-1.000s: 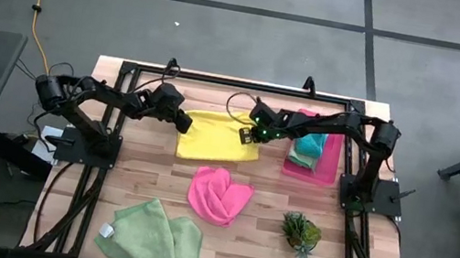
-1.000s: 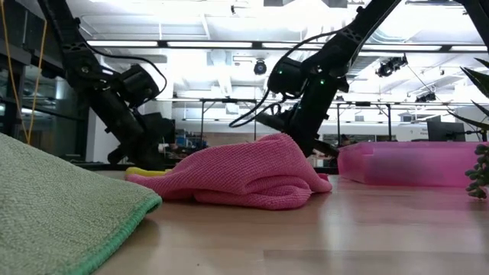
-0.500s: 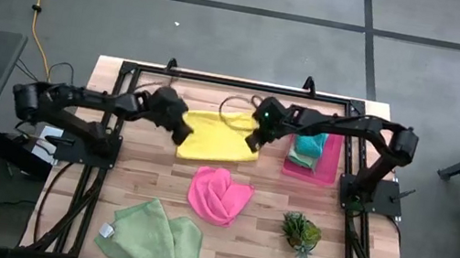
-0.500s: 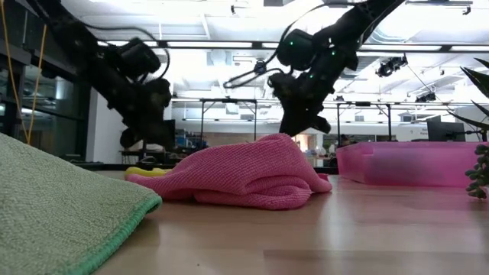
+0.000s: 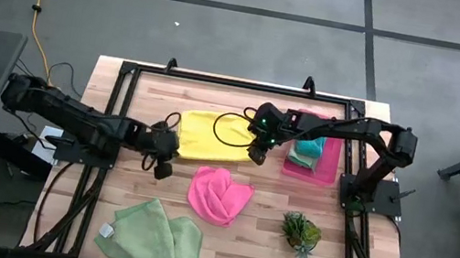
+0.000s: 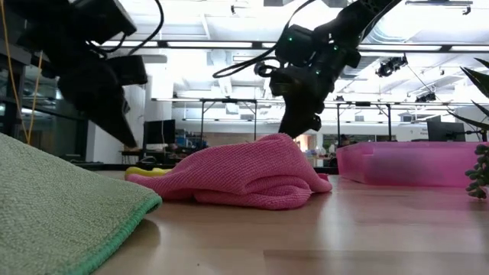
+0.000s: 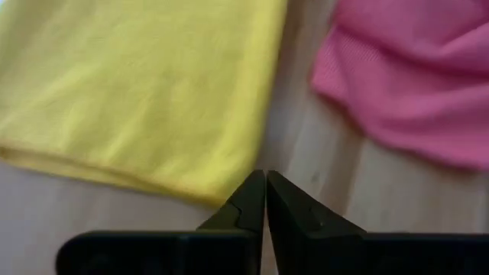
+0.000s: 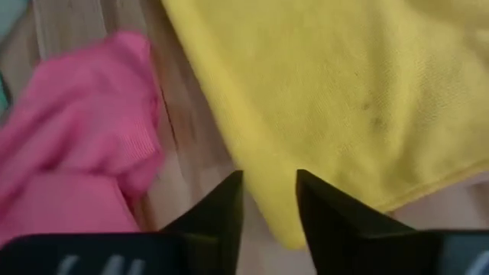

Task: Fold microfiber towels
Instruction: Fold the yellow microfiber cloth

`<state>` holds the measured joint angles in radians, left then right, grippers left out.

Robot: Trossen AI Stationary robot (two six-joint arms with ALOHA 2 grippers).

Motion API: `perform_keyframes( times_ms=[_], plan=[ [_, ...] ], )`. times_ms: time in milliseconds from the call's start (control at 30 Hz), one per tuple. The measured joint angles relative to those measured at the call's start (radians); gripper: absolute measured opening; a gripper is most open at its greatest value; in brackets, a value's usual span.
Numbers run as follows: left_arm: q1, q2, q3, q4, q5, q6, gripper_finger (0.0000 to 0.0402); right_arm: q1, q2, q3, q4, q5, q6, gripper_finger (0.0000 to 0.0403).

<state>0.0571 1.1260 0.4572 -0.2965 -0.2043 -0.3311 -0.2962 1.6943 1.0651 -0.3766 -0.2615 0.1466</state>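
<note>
Overhead, the pale wooden table (image 5: 258,245) carries a yellow towel (image 5: 211,133) near its far edge, a pink towel (image 5: 218,194) crumpled mid-table, green towels (image 5: 153,235) heaped at the near edge, a teal towel (image 5: 309,144) in a pink tray (image 5: 328,163), and a small plant (image 5: 300,232). Grey floor surrounds it, and a bright ceiling-lit workshop lies behind. The left gripper (image 5: 161,169), fingers pressed together, and the right gripper (image 5: 255,154), fingers slightly spread and empty, hang over the yellow towel's near corners.

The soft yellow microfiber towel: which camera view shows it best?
The high view: the soft yellow microfiber towel lies there in full outline between both grippers. The low view shows only a yellow sliver behind the hot pink towel. The left wrist view and the right wrist view each show one part up close.
</note>
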Motion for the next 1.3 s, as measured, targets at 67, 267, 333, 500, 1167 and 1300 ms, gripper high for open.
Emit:
perform_keyframes(
  times_ms=[67, 267, 333, 500, 1167, 1300],
  plan=[
    [-0.008, 0.001, 0.000, -0.032, -0.028, 0.035, 0.0021, 0.000, 0.000, 0.000, -0.022, 0.023, -0.060, 0.0133],
    [-0.008, 0.064, 0.000, -0.013, -0.001, 0.161, 0.0088, -0.002, 0.000, 0.000, -0.030, 0.087, -0.124, 0.0168],
    [-0.008, 0.093, 0.000, 0.003, 0.002, 0.202, 0.0115, -0.004, 0.000, 0.000, -0.030, 0.093, -0.125, 0.0169],
    [-0.005, 0.153, 0.001, 0.039, -0.031, 0.225, 0.0171, -0.005, 0.000, 0.000, -0.030, 0.096, -0.129, 0.0170],
    [-0.008, 0.238, 0.003, 0.045, -0.016, 0.305, 0.0009, 0.017, 0.070, 0.000, -0.042, 0.043, -0.480, 0.0170],
    [-0.008, 0.238, 0.003, 0.041, -0.021, 0.292, 0.0014, 0.051, 0.100, -0.001, -0.065, 0.109, -0.603, 0.0170]
  ],
)
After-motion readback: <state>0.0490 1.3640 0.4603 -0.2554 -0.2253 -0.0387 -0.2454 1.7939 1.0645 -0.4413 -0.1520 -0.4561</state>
